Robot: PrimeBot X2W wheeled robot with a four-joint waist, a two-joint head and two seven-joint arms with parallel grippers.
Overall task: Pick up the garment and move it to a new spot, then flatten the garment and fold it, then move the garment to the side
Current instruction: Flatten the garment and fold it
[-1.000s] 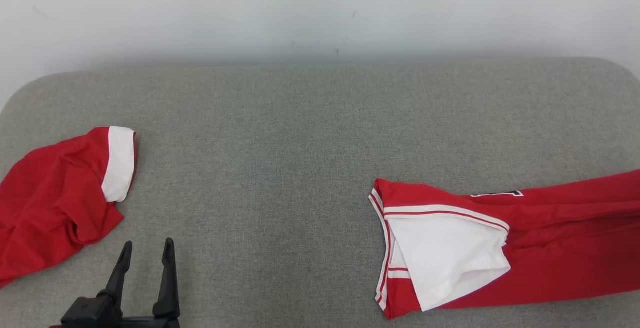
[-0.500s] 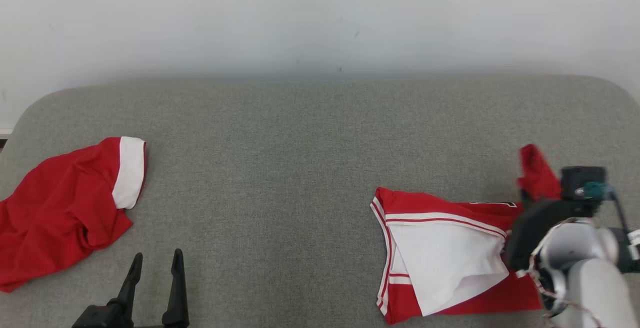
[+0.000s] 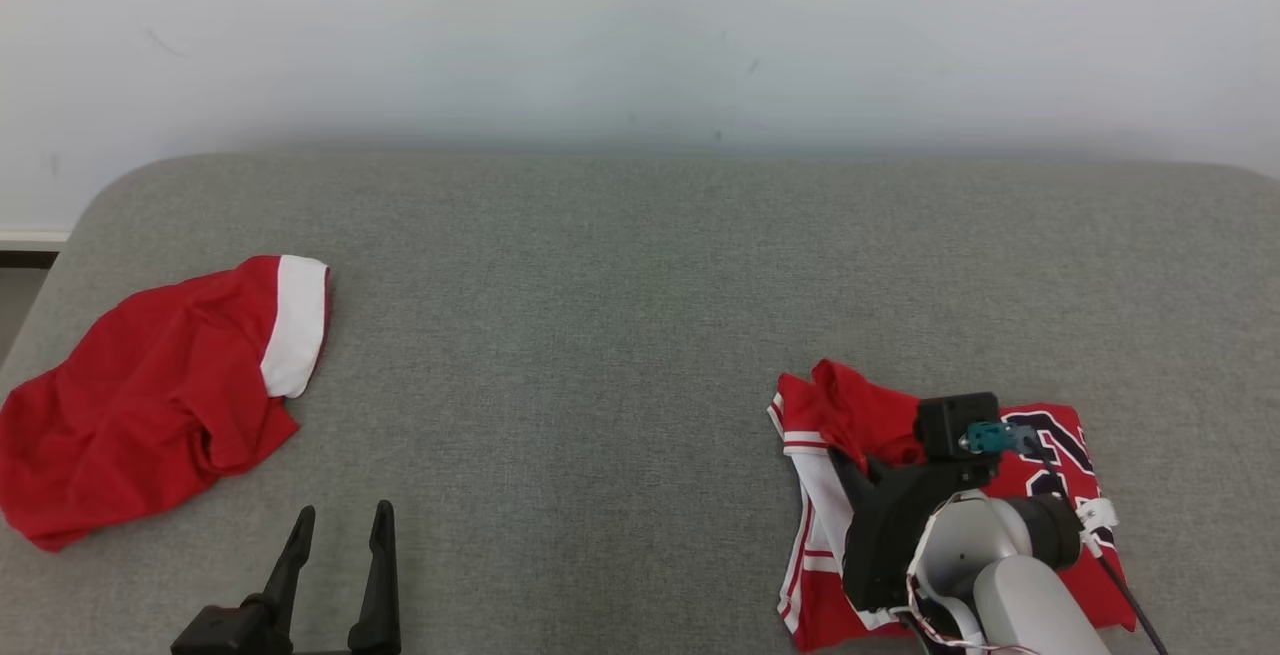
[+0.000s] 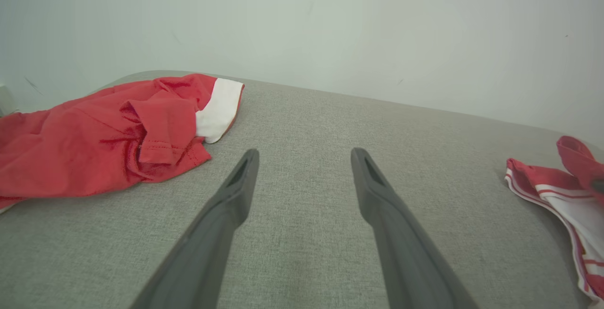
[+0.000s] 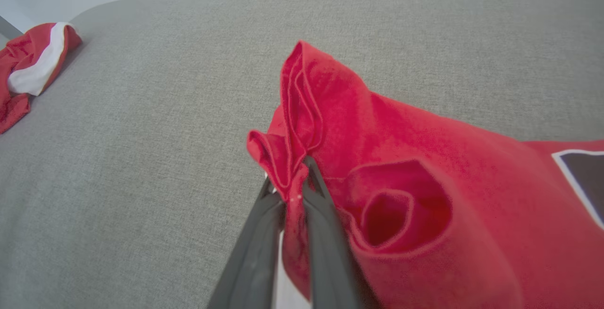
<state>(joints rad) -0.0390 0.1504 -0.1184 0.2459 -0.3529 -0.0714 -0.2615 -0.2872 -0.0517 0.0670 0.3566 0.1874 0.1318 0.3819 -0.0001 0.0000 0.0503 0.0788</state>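
Here, the right gripper [image 5: 290, 177] pinches a fold of the red jersey [image 3: 860, 405].

The jersey lies at the near right of the grey padded surface [image 3: 600, 335], bunched into a rough square, with white-and-red striped trim along its left edge and dark numerals showing on top. The right gripper's two dark fingers are clamped tight on a gathered ridge of red cloth at the jersey's far left corner, and the ridge stands up between them. The left gripper [image 3: 344, 511] sits at the near left above bare fabric, its fingers spread wide and holding nothing. Just beyond it to the left lies a second red garment [image 3: 150, 415] with a white band, crumpled and well apart from the jersey. A pale wall [image 3: 640, 35] rises behind the surface.
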